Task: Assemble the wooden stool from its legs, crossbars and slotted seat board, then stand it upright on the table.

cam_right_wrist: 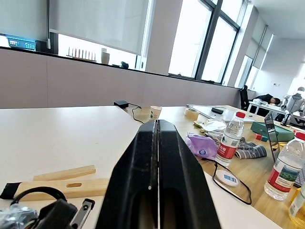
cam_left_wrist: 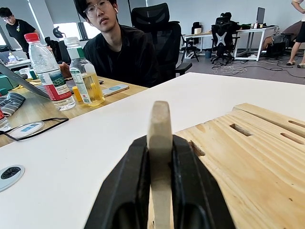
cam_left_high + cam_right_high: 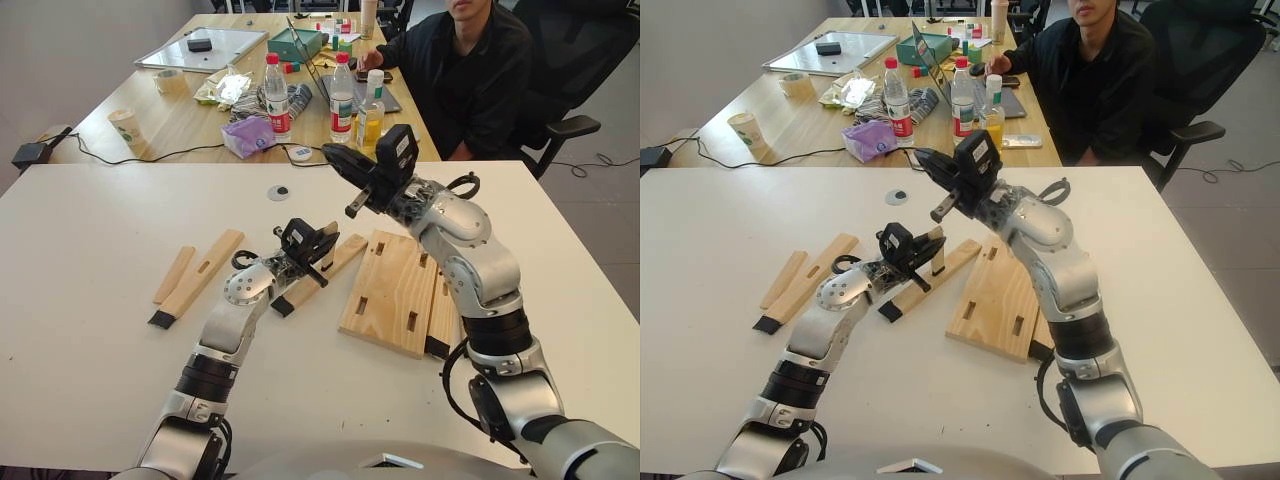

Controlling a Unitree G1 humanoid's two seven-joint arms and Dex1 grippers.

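"White table (image 3: 90, 300) first, since it is the biggest thing. What lies on it?" asks one.

"Wood. The slotted seat board (image 3: 385, 290) lies on the robot's right side, below the right arm. A wooden piece (image 3: 441, 315) with a black end pokes out from under its right edge," says the other.

"And the legs?"

"Two lie flat on the left side, well apart from the board. The long leg (image 3: 200, 277) has a slot and a black tip. The short leg (image 3: 175, 272) lies just beside it. A third leg (image 3: 345, 253) sits slanted between those two and the board. Its far end is just beside the board's corner, and its black tip is low by the table."

"Who holds it?"

"Nobody does. The left gripper pinches a separate short wooden piece from both sides, black fingers (image 2: 128, 191) tight on the thin wood."

"What about the other one?"

"The right gripper (image 3: 338, 158) is up in the air over the far part of the table, past the board. Its two fingers (image 1: 176, 181) are pressed together with nothing between them."

"Anything smaller?"

"A little round cap (image 3: 281, 192) sits in the table, beyond the left gripper."
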